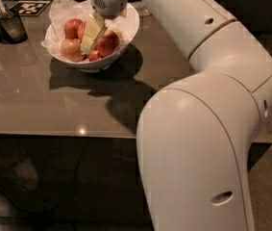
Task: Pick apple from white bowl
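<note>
The white bowl [131, 22], lined with crumpled white paper, stands on the grey table at the back left. It holds several apples: a deep red apple [108, 44] on the right, another red one [72, 27] at the back left, and a paler one [70, 50] at the front left. My gripper [90, 43] hangs from the white arm and reaches down into the middle of the bowl. It sits among the apples, right beside the deep red apple on the right. It hides part of the fruit under it.
A small dark cup with a utensil [10, 26] stands left of the bowl. A black-and-white marker tag [30, 7] lies behind it. My bulky white arm [207, 129] fills the right side. The table's front edge [54, 134] runs across the middle.
</note>
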Controlling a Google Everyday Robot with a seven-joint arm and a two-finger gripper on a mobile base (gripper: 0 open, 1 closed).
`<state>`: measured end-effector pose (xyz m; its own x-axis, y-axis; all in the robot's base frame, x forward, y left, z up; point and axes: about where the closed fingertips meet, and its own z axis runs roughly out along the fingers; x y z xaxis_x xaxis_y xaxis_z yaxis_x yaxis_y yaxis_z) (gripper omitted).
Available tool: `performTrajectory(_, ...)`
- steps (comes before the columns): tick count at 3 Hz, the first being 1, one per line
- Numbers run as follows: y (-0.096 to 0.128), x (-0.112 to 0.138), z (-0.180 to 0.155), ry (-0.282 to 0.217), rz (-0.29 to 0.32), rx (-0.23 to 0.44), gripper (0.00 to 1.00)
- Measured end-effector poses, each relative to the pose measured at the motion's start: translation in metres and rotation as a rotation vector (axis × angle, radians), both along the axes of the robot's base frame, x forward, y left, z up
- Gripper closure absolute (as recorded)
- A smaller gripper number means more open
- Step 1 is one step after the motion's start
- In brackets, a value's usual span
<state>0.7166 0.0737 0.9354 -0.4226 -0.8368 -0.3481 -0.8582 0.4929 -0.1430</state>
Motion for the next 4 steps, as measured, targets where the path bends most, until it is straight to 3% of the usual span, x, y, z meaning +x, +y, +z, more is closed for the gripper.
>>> performTrajectory(1,-0.013,-0.0024,-0.0118,0.026,-0.018,-0.006,0.0)
performTrajectory(2,-0.0121,-0.0077,-0.0179,0.044,-0.01,0.017,0.0)
performTrajectory(4,-0.0116,-0.0071,-0.0183,0.043,-0.009,0.018,0.43)
